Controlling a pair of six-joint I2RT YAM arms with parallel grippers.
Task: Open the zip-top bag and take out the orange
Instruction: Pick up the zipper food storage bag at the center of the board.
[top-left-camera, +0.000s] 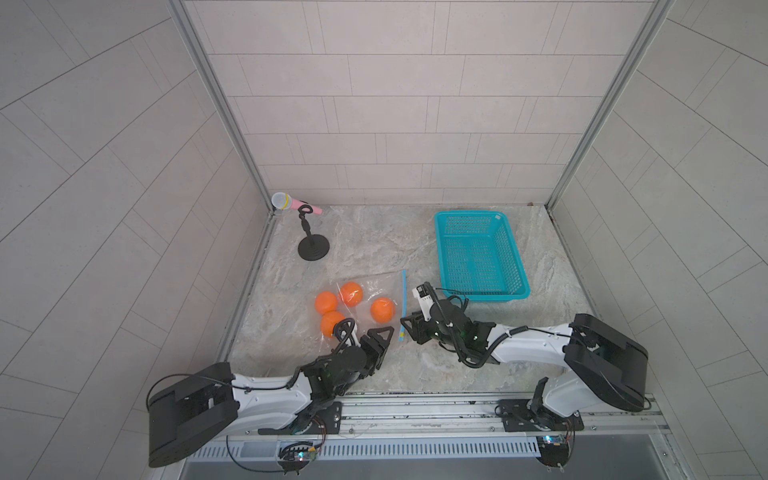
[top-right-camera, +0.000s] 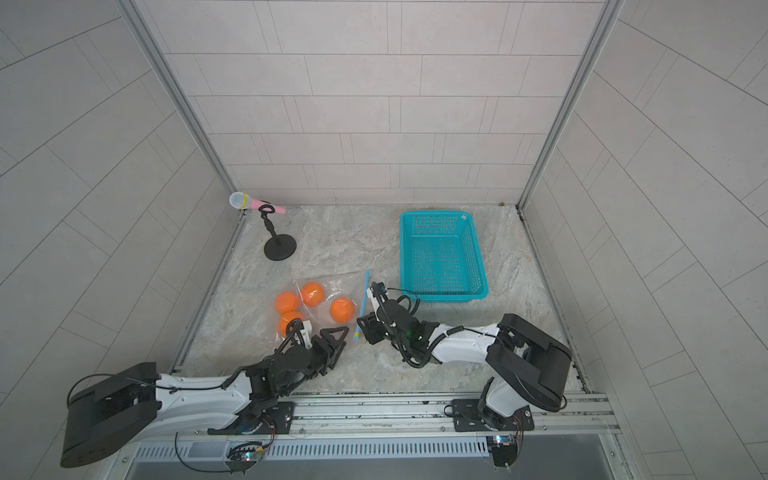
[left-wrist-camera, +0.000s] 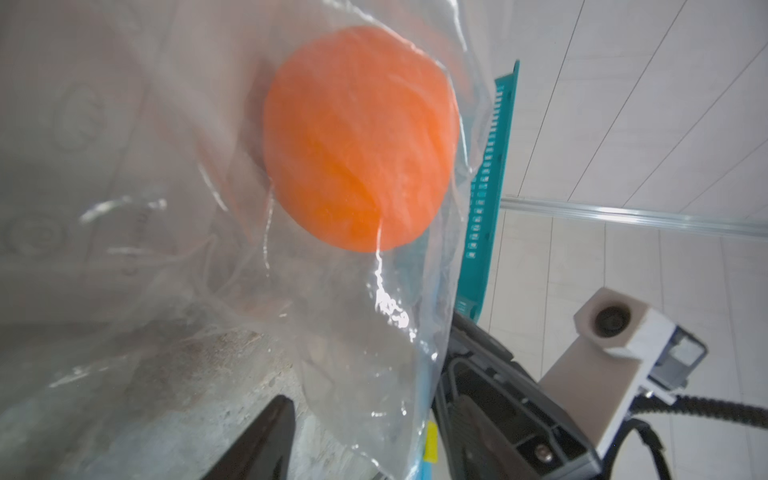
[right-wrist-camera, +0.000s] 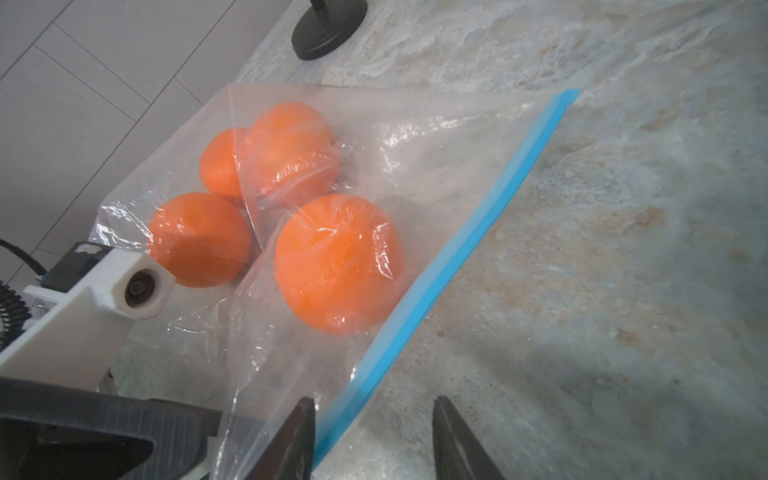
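The left arm reaches in low from the near left edge, elbow bent, and its left gripper sits at the near corner of the zip-top bag. In the left wrist view two dark fingers show at the bottom edge, standing apart with the bag's edge between them. The right arm stretches across from the near right, wrist rolled onto its side, bringing the right gripper to the near end of the blue zip strip. In the right wrist view its fingers stand apart, with the end of the strip lying just beside one of them and nothing clamped. The bag lies flat on the marbled table, left of centre, between the two grippers and the far microphone, its strip edge turned toward the right arm. There are two arms, one bag and four oranges, all showing through the plastic: one orange nearest the strip and three clustered further left. One teal basket sits at the right, and one pink microphone rests on one black stand.
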